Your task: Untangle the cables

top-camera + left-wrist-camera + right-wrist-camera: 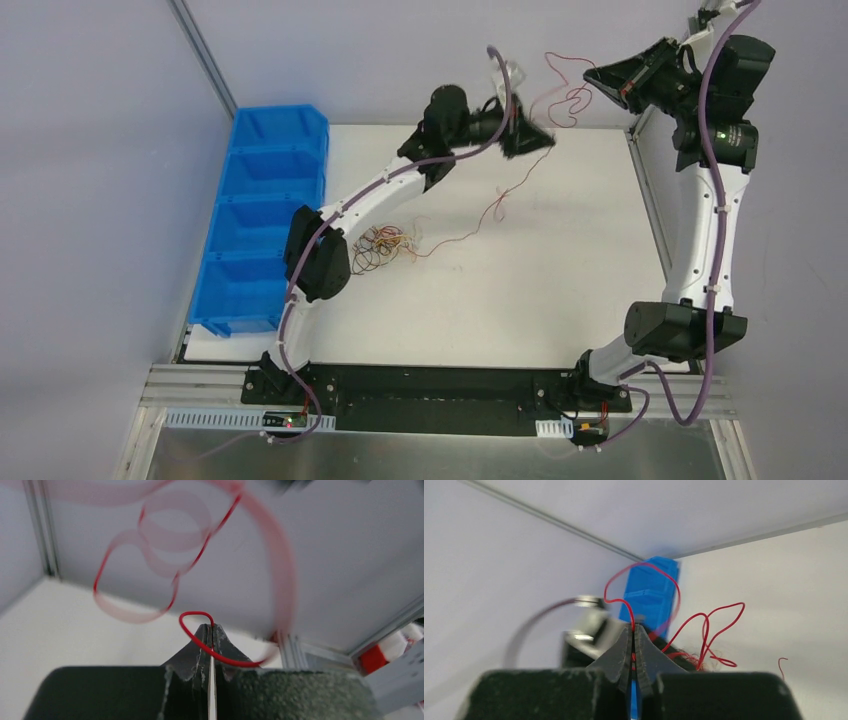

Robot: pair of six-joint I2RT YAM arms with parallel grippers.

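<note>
The cables lie as a small tangle of red, orange-yellow and black wires [385, 245] on the white table, just right of the left arm's elbow. One red cable [575, 93] has been drawn out of it and loops in the air between the two grippers, while its tail [497, 207] trails back down to the tangle. My left gripper [543, 140] is raised at the back of the table. Its jaws are shut on that red cable [196, 636] near the tips [211, 628]. My right gripper [592, 73] is high at the back right, shut on the same red cable [705, 625] at its tips [634, 628].
A row of blue bins [265, 210] stands along the table's left edge and shows behind the right gripper's fingers as blue bins [651, 592]. Grey walls and a metal frame post [205, 55] close off the back and the sides.
</note>
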